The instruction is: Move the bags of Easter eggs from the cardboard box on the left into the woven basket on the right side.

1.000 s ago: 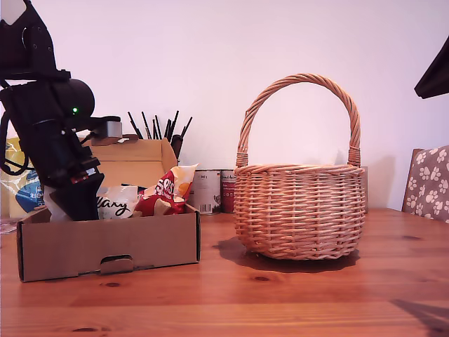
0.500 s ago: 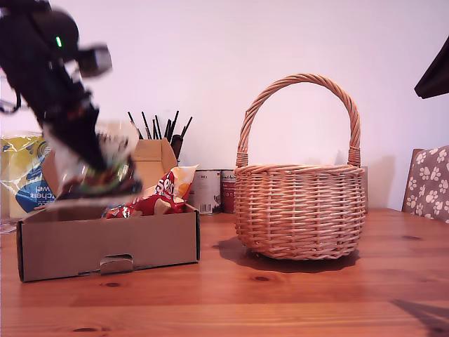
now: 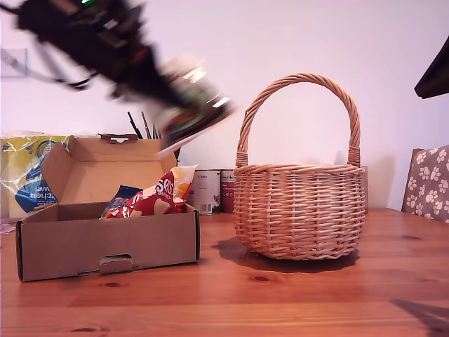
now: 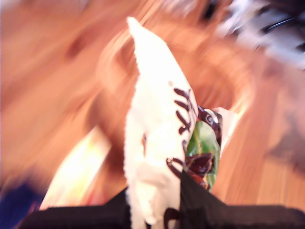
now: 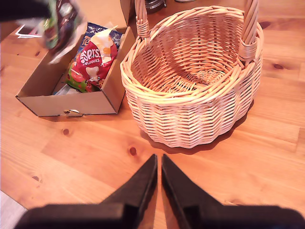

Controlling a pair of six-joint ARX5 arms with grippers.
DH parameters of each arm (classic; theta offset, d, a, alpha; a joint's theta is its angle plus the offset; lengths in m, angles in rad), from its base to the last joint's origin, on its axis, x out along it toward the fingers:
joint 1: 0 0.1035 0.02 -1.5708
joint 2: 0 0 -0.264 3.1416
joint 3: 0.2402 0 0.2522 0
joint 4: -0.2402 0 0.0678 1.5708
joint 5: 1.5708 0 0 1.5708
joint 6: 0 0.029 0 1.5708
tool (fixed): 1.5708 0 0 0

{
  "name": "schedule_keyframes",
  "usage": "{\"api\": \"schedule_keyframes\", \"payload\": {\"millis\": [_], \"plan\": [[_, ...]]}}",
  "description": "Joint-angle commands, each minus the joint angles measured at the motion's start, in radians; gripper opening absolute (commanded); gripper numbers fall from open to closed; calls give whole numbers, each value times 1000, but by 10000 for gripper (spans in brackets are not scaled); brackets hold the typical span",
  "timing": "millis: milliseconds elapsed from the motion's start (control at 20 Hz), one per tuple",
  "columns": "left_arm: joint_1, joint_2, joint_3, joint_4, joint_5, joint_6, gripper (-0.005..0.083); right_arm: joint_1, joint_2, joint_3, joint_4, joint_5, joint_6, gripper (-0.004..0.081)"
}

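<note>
Woven tan wicker forms the basket (image 3: 299,210), the landmark here, standing on a wooden bench (image 3: 280,295) with its inside bare in the second wrist view, so no bag has landed yet. Up in the air between the cardboard box (image 3: 105,242) and the basket's arched handle, my first end effector (image 4: 159,210) is clamped on a white-and-green bag (image 3: 193,98); it is blurred, and its dark lettering cannot be read. The box sits beside the basket, toward the exterior view's left, its flap lid open. Inside it lie a red-and-white bag (image 3: 158,196), on which "BUNNIES" can be read in the second wrist view, and a dark blue bag (image 3: 121,194) partly hidden behind it. By my judgement the task is early: one bag in transit, at least two left in the box. My second end effector (image 5: 158,167) hangs above bare bench in front of the basket, its fingers nearly together and holding nothing.
</note>
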Motion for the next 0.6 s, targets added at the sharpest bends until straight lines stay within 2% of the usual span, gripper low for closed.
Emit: {"api": "schedule_keyframes", "payload": {"millis": [0,400,550], "plan": [[-35,-12,-14,90,-4,-24,-24,-1,-1,-18,3,0,1,-11],[-237,109,-14,482,-200,-26,-24,-1,-1,-18,4,0,1,-11],[-282,179,-14,566,-270,5,-24,-1,-1,-18,4,0,1,-11]]}}
